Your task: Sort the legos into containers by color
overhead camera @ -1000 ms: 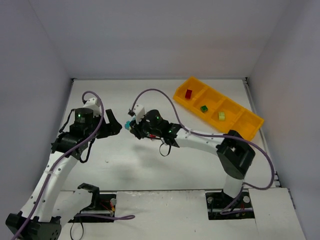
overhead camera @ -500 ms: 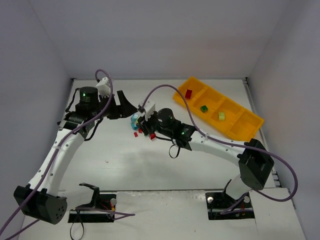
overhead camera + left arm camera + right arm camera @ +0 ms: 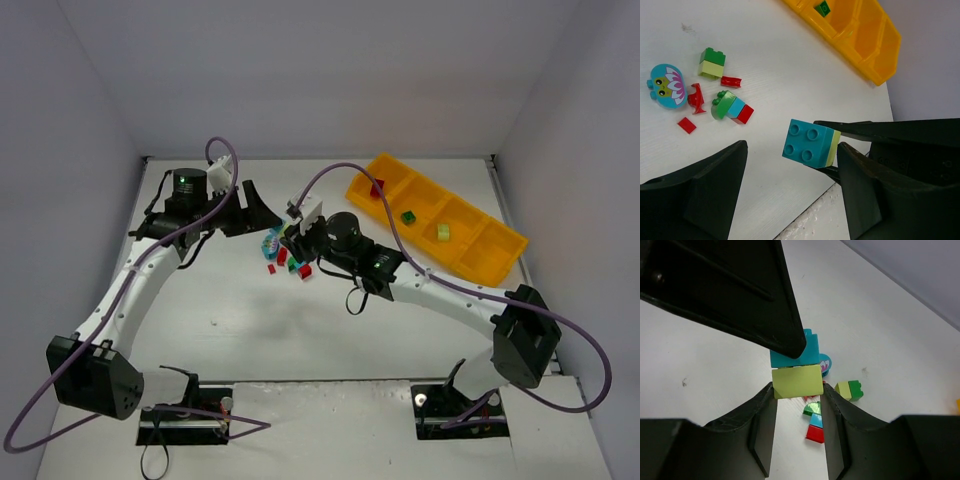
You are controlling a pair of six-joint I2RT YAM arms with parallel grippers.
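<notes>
My right gripper [image 3: 797,390] is shut on a pale yellow-green brick [image 3: 796,381] with a teal-blue brick [image 3: 810,352] stacked on it, held above the table. In the top view the right gripper [image 3: 287,238] meets my left gripper [image 3: 257,212] at mid-table. My left gripper [image 3: 791,147] is open, with the teal brick [image 3: 807,142] between its fingertips; I cannot tell whether they touch. The orange-yellow tray [image 3: 500,262] lies at the back right. Its compartments hold a red brick [image 3: 377,187], a dark green brick [image 3: 407,216] and a yellow-green brick [image 3: 443,231].
Loose legos lie under the grippers [image 3: 285,262]: a green-on-yellow-green pair [image 3: 711,62], red bits [image 3: 731,81], a teal oval flower piece [image 3: 667,86], a green-teal-red stack [image 3: 732,106] and a red tile [image 3: 687,125]. The tray's end [image 3: 875,55] nears the table edge.
My left arm has swung up and right until its open fingers flank the teal brick. My right arm has lifted and shifted a little right, still holding the stacked bricks.
</notes>
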